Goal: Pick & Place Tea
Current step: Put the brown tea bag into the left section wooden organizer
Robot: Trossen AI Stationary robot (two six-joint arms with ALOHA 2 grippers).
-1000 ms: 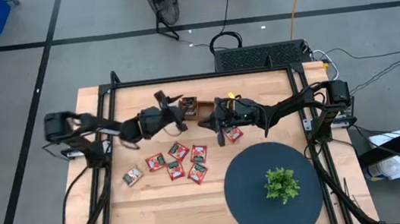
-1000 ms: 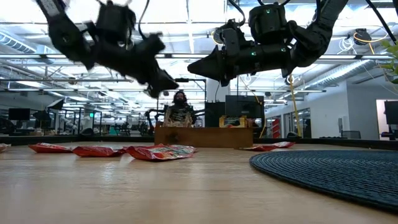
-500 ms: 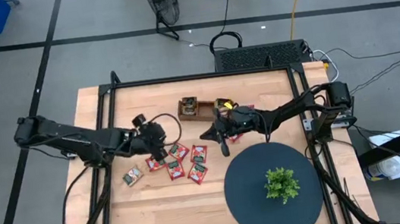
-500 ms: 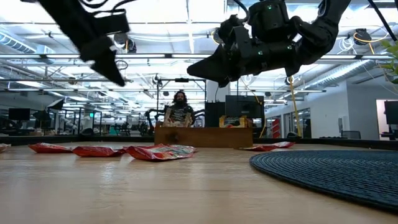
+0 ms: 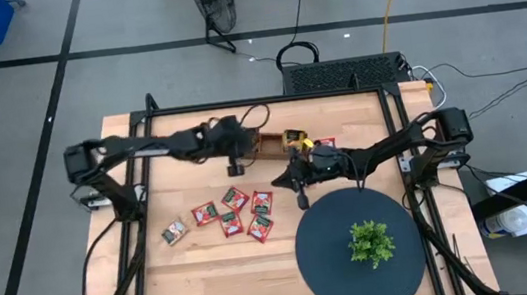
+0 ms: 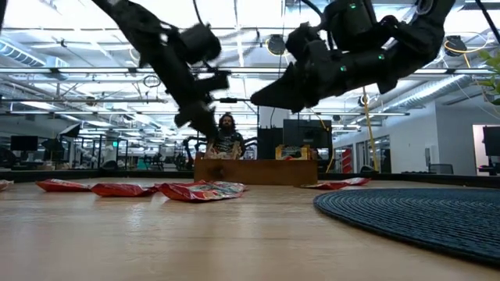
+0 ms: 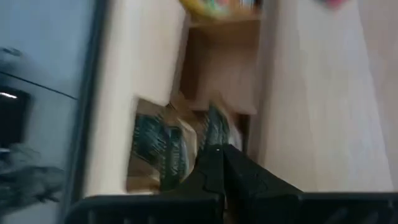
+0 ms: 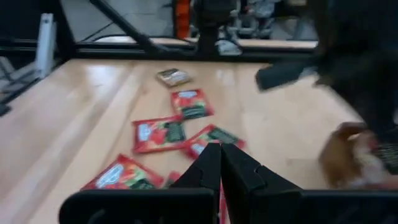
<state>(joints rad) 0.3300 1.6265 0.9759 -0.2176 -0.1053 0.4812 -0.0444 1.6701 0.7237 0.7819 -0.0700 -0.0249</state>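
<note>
Seen from above, the left gripper [image 5: 236, 163] hangs over the left end of the wooden tray [image 5: 269, 147] at the table's 12 o'clock side, its fingers pressed together with nothing between them. The left wrist view looks into the tray: grey-green sachets [image 7: 157, 151] lie in the end compartment under the fingers, the middle compartment shows bare wood, and the far one holds something yellow. The right gripper [image 5: 301, 201] sits near the table's centre, at the 11 o'clock edge of the round dark mat [image 5: 329, 250], its fingers likewise clenched on nothing. The right wrist view shows what the tray view does not, the loose red tea sachets [image 8: 158, 134] scattered on the wood, with one pale sachet [image 8: 173, 76] farther off. From above that cluster lies at about 8 o'clock from the tray, and another red sachet [image 5: 325, 144] peeks out by the right arm.

The surface is a pale wooden table [image 5: 210, 285] with a black frame; a small green plant [image 5: 370, 242] stands on the mat. Around it is grey floor with cables; the low view shows a big lit hall and a person [image 6: 226, 139] behind the tray.

The left wrist picture is smeared, so sachet labels cannot be read
</note>
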